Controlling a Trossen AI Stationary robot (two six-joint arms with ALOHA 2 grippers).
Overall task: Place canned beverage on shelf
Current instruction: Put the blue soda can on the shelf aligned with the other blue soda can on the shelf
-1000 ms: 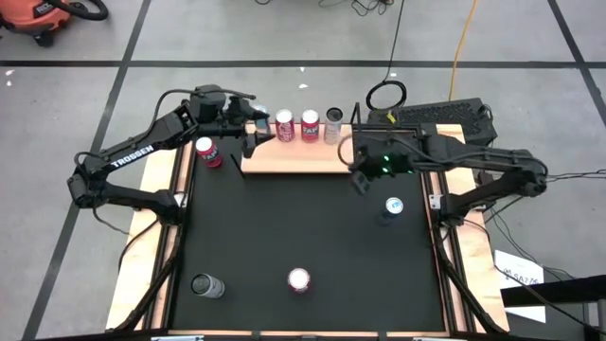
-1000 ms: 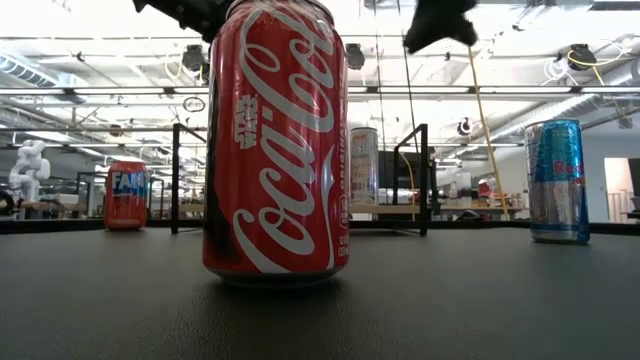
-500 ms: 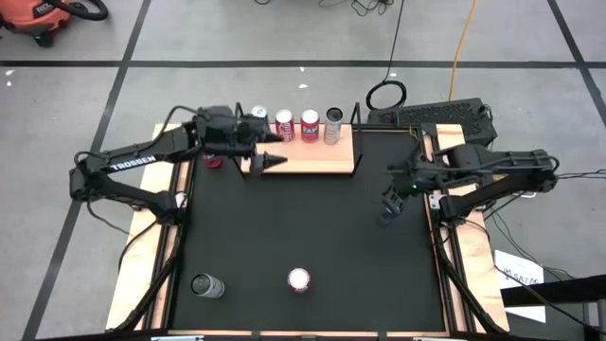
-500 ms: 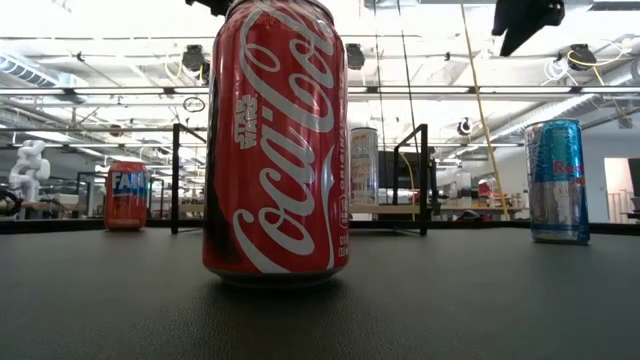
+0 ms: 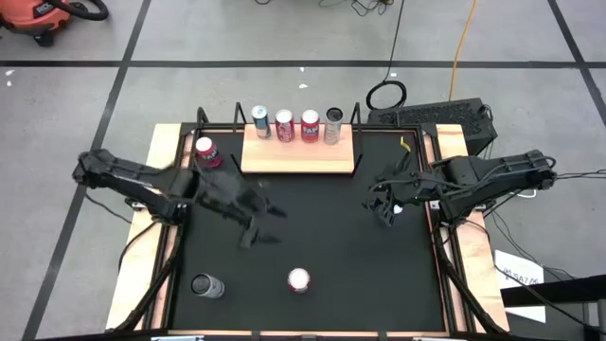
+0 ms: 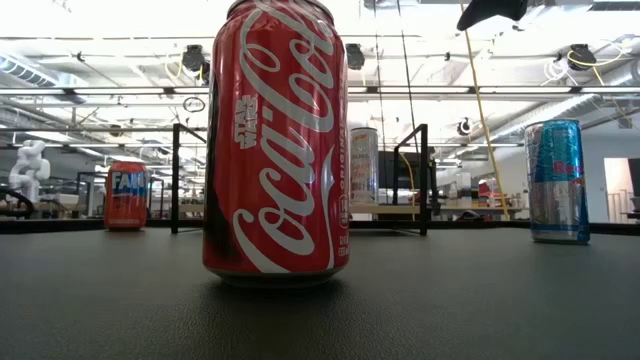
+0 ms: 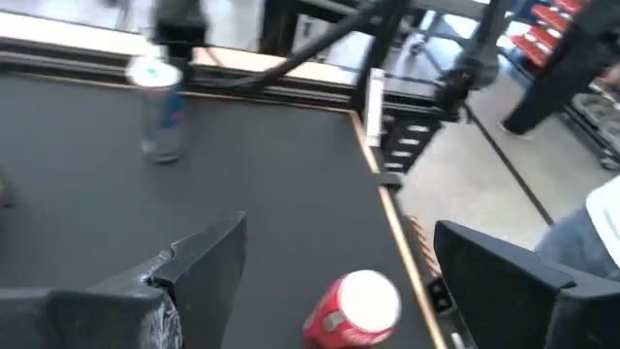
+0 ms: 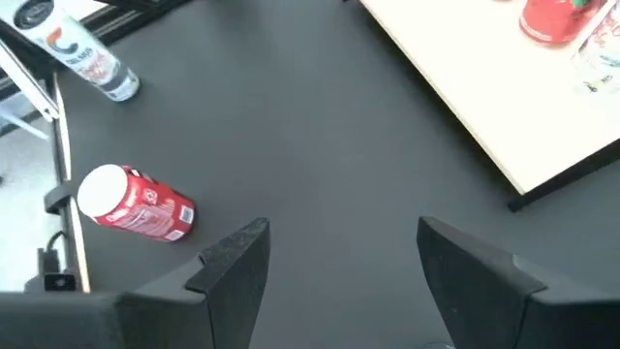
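Observation:
The light-wood shelf (image 5: 296, 152) stands at the table's far edge with a teal can (image 5: 259, 120), two red cans (image 5: 284, 123) and a silver can (image 5: 332, 123) on it. A red Coca-Cola can (image 5: 299, 279) stands near the front edge, and a blue can (image 6: 556, 180) stands at the right. My left gripper (image 5: 263, 220) is open and empty above the table's middle, with the red can (image 7: 354, 308) ahead of it. My right gripper (image 5: 383, 204) is open and empty, above the blue can (image 7: 160, 107).
A red-and-blue can (image 5: 206, 152) stands on the table left of the shelf. A silver can (image 5: 206, 285) stands at the near left corner. Black rods (image 6: 175, 178) rise at the shelf's corners. The wide black tabletop (image 5: 322, 237) lies between the shelf and the near cans.
My left gripper has drawn away from the shelf's left end, where the teal can now stands, and swung fast toward the table's near edge and middle. My right gripper has gone from in front of the shelf toward the right edge, to above the blue can.

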